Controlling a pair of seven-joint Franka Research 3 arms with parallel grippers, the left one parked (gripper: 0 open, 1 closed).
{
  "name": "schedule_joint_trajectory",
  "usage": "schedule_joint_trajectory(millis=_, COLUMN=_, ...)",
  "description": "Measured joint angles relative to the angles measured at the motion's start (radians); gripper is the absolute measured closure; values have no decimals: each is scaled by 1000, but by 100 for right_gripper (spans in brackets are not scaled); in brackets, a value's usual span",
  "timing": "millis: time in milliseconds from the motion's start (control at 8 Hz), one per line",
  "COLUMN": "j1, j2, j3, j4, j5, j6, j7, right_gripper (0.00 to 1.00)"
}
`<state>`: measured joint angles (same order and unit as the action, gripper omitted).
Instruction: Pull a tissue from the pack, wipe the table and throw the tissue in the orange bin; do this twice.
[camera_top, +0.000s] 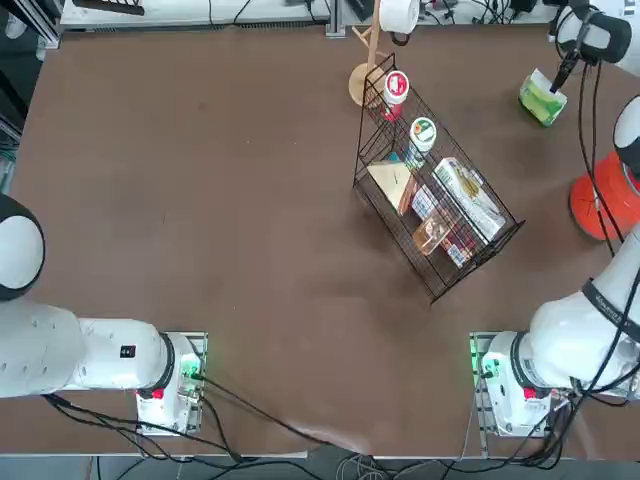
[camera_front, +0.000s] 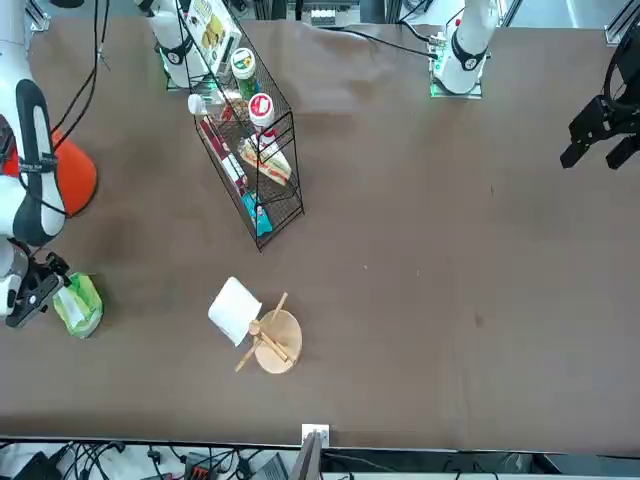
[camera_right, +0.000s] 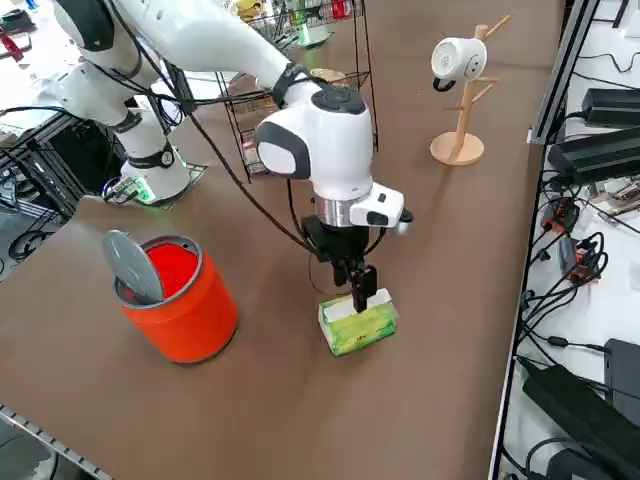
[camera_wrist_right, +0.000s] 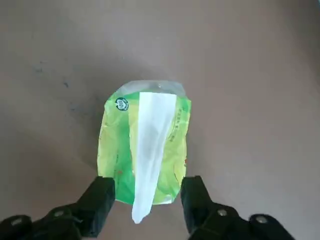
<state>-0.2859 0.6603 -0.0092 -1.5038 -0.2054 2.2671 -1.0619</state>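
The right gripper (camera_wrist_right: 147, 187) hangs with spread fingers over the green tissue pack (camera_right: 358, 322) on the brown table (camera_top: 250, 200), near the orange bin (camera_right: 185, 300). The light pack could lift or slide along if the fingers pinch its wrapper with the protruding tissue (camera_wrist_right: 152, 150); a shallow pinch could tear the sheet.

White rounded arm | black joint bands | loose black cables | black claw (camera_wrist_right: 147, 202)
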Motion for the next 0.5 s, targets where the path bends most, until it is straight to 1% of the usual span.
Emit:
schedule_joint_trajectory(millis=125, j1=0, j2=3, j3=0, j4=0, j5=0, j6=3, j7=0, right_gripper=22)
schedule_joint_trajectory(millis=250, j1=0, j2=5, j3=0, j4=-1, j5=0, j6=5, j7=-1, right_gripper=26)
schedule_joint_trajectory(millis=500, j1=0, j2=16, j3=0, j4=-2, j5=0, j6=13, j7=-1, right_gripper=30)
